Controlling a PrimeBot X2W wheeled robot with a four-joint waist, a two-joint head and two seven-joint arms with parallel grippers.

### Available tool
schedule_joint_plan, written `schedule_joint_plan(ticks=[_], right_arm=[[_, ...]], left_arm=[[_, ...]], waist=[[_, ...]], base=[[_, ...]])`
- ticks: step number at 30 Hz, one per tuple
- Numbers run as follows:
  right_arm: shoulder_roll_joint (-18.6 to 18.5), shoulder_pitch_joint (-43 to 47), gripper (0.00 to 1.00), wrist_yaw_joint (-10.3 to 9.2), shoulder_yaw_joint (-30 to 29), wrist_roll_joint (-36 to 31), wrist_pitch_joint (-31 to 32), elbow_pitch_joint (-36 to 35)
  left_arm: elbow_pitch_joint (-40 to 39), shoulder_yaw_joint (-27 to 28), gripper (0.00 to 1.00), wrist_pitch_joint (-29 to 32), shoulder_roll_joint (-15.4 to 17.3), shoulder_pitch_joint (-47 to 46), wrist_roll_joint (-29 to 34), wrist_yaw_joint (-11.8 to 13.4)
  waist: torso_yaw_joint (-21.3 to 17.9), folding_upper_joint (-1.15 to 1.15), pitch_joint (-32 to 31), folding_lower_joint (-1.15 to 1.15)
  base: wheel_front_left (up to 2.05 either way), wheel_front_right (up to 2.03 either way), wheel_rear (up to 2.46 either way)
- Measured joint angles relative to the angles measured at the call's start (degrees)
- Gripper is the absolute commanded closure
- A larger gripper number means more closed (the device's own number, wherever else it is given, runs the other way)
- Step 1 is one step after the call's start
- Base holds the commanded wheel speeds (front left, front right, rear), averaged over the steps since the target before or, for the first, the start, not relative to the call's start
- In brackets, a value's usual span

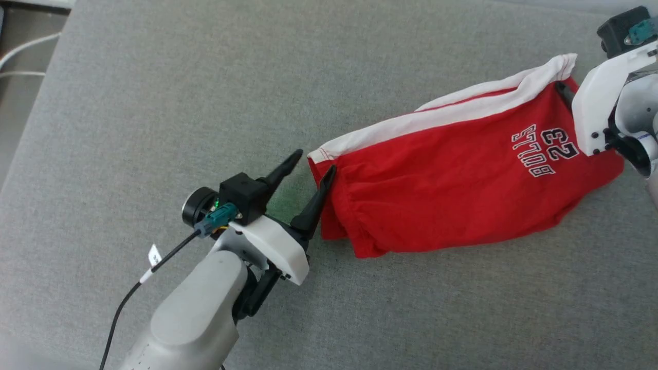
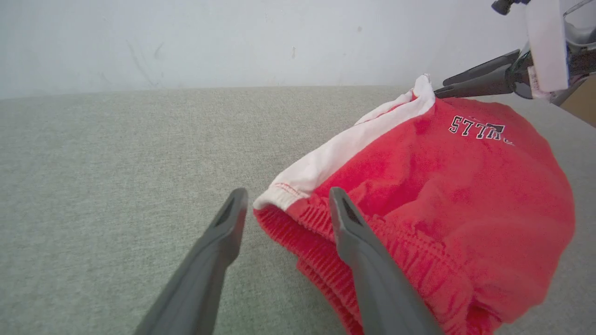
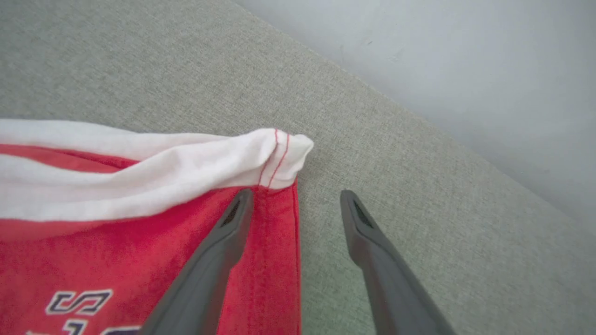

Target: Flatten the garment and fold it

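Observation:
The garment (image 1: 452, 190), red shorts with a white side stripe and "BULLS 23" lettering, lies stretched across the grey cloth surface (image 1: 205, 92), its top layer rumpled. My left gripper (image 1: 314, 162) stands open at the waistband end. In the left wrist view the left gripper (image 2: 287, 197) has the white-and-red waistband corner (image 2: 284, 193) lying loose between its spread fingers. My right gripper (image 1: 565, 95) is at the hem end, mostly behind its white mount. In the right wrist view the right gripper (image 3: 296, 197) is open, one finger over the red hem (image 3: 279, 223), the other over bare surface.
The grey surface has its left edge (image 1: 31, 118) at the far left of the head view, with floor and white cables (image 1: 25, 49) beyond. A pale wall (image 2: 233, 42) rises behind its far edge. Free surface lies in front of and behind the garment.

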Motion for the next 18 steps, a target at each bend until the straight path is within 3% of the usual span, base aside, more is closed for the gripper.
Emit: schedule_joint_plan(ticks=[7, 18], right_arm=[[0.69, 1.06, 0.00, 0.00, 1.93, 3.03, -8.44, -0.13], [0.20, 10.83, 0.00, 0.00, -1.32, 5.84, -28.59, -6.68]], left_arm=[[-0.20, 3.16, 0.00, -0.63, 0.68, 1.54, -0.30, 1.24], [-10.95, 14.95, 0.00, -1.11, 1.76, 12.17, -0.71, 7.26]], waist=[[-0.81, 0.00, -4.79, -0.01], [-3.94, 0.00, -14.26, -0.02]], base=[[0.00, 0.00, 0.00], [0.00, 0.00, 0.00]])
